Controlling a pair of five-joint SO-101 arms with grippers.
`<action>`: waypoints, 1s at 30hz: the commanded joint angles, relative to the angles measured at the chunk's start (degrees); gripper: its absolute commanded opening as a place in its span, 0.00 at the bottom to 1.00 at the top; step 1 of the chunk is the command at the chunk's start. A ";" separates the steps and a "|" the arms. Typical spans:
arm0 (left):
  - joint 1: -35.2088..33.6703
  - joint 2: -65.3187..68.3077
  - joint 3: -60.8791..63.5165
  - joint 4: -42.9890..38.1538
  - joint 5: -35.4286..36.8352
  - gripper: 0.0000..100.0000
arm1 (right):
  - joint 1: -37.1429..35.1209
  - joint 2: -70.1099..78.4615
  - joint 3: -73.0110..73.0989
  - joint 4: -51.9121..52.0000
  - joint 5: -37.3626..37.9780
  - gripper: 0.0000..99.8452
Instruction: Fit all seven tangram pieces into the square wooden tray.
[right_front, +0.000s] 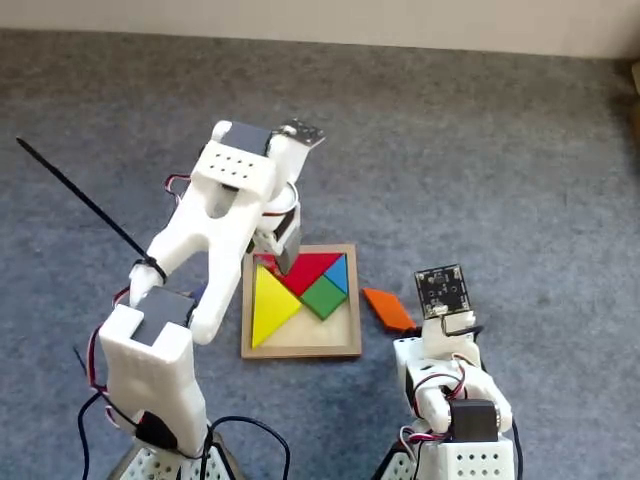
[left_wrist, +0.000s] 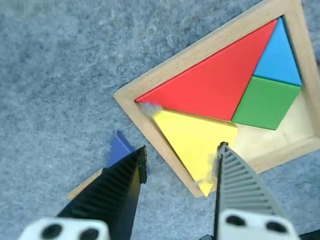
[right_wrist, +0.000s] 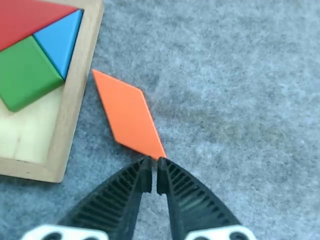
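Note:
The square wooden tray (right_front: 300, 351) lies mid-table and holds a yellow triangle (right_front: 270, 305), a red triangle (right_front: 310, 270), a small blue triangle (right_front: 338, 272) and a green square (right_front: 324, 296). My left gripper (left_wrist: 182, 152) hovers open and empty above the tray's rim (left_wrist: 200, 47) and the yellow triangle (left_wrist: 195, 140), near the tray's far-left corner (right_front: 283, 255). A dark blue piece (left_wrist: 119, 149) lies on the carpet just outside the tray. An orange parallelogram (right_wrist: 127, 112) lies right of the tray. My right gripper (right_wrist: 154, 172) is shut, its tips at the parallelogram's near corner.
Grey carpet covers the whole table. A thin tan piece edge (left_wrist: 85, 186) peeks out beneath one left finger, outside the tray. A black rod (right_front: 80, 200) slants across the left side. The tray's near-right part (right_wrist: 22, 135) is bare wood.

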 joint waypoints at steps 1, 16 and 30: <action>-1.71 -5.05 -3.82 2.46 0.79 0.23 | 0.84 -0.92 6.90 0.22 0.53 0.03; -1.54 -30.20 25.27 -6.07 0.26 0.23 | 0.84 -0.92 6.90 0.22 0.53 0.03; 7.08 -36.35 48.04 -23.03 -1.49 0.23 | 0.84 -0.92 6.90 0.22 0.53 0.03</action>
